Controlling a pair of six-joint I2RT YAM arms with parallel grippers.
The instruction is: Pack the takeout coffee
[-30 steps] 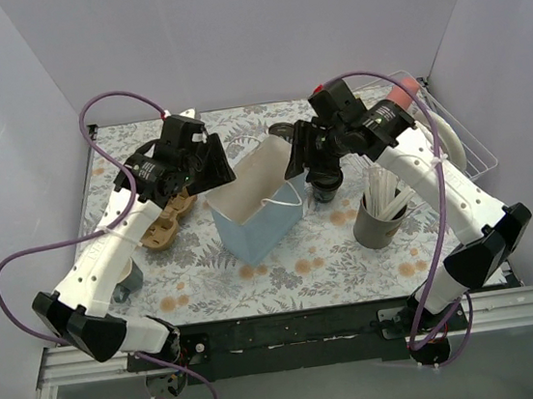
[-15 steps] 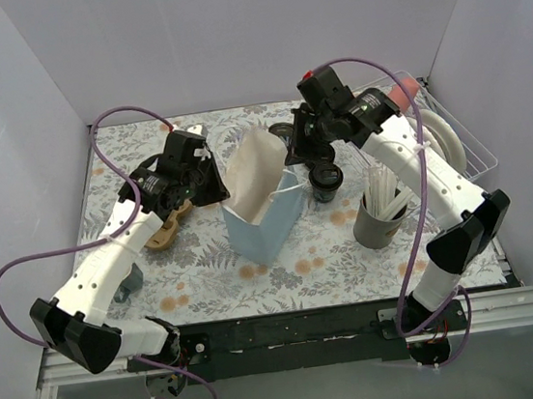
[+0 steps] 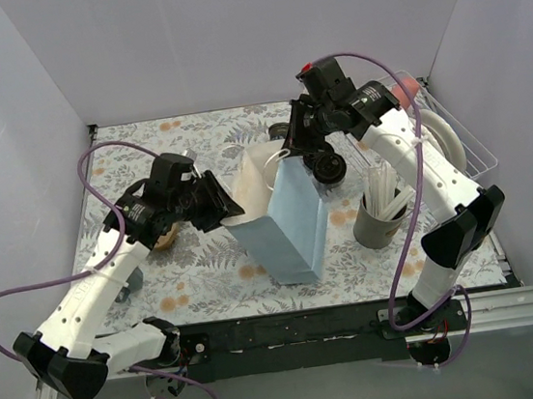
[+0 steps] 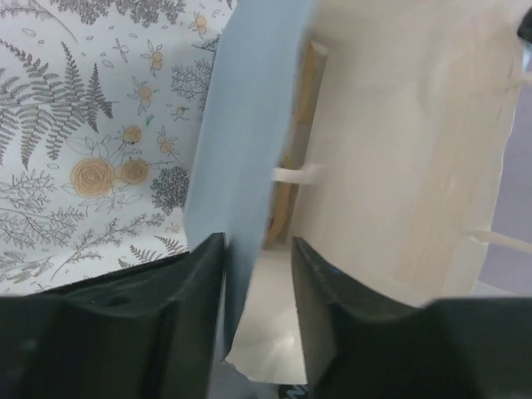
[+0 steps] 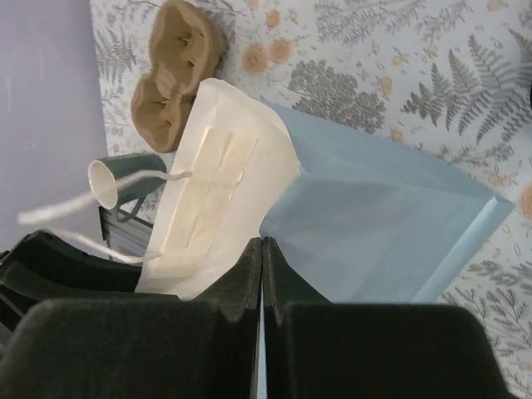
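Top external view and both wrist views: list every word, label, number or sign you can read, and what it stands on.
No text can be read in any view.
On the takeout coffee cup: any lettering is too small to read.
On the left arm: small white marks near the wrist, too small to read.
On the blue paper bag: plain outside and inside, no print.

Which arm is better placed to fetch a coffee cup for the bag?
Right, probably: a coffee cup stands just beside the right gripper, while the blue paper bag separates it from the left gripper, whose fingers straddle its wall.
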